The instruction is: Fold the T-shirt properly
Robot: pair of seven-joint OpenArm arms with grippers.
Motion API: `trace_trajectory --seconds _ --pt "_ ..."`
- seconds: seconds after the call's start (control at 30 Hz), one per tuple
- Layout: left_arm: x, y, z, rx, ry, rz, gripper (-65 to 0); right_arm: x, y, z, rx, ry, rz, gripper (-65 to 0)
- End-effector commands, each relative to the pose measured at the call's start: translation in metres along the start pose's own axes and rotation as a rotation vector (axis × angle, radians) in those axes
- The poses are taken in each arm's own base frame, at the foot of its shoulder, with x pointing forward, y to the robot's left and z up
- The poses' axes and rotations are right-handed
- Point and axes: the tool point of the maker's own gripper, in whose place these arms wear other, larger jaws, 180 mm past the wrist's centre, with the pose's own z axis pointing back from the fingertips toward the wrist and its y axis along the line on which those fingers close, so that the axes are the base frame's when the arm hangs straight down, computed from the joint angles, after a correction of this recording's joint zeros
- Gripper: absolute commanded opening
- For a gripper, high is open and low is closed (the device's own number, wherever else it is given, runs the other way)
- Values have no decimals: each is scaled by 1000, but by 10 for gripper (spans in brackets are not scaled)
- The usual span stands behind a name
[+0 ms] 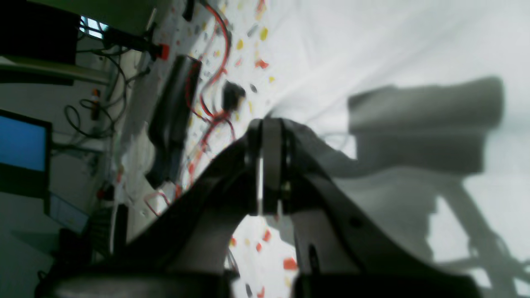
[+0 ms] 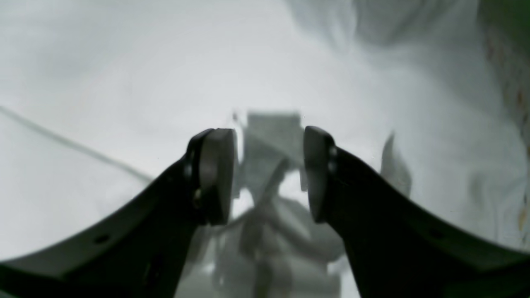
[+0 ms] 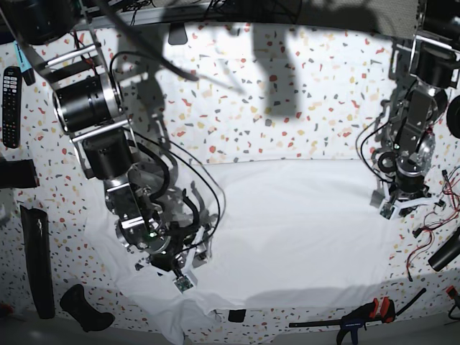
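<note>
base view shows the plain white thin-cloth t-shirt [image 3: 287, 230] spread on the speckled white table [image 3: 302, 108]; left gripper [image 1: 265, 165] pinches its edge, right gripper [image 2: 269, 174] hovers parted over it.

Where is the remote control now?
In the base view, the remote control lies at the far left edge on the speckled table, beside the right arm's upper joint.

white tabletop [image 3: 287, 93] speckled with coloured flecks, hard overhead shadows, a blue-lit monitor [image 1: 22, 142] beyond its edge
</note>
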Motion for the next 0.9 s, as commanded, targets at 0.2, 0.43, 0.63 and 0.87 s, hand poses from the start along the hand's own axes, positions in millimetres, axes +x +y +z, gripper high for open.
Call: trace_trajectory --seconds 0.2,0.43,0.63,0.87 --pt "51 57 -15 120 -119 11 -387 22 -23 9 -24 6 -43 -377" --pt "46 60 -24 48 9 388 -388 39 -6 37 152 -17 -45 -377" --pt "73 26 -15 -155 -55 530 -388 5 43 76 304 26 60 -377" --pt "92 -14 23 -299 -142 536 -388 -78 12 92 125 159 80 -377"
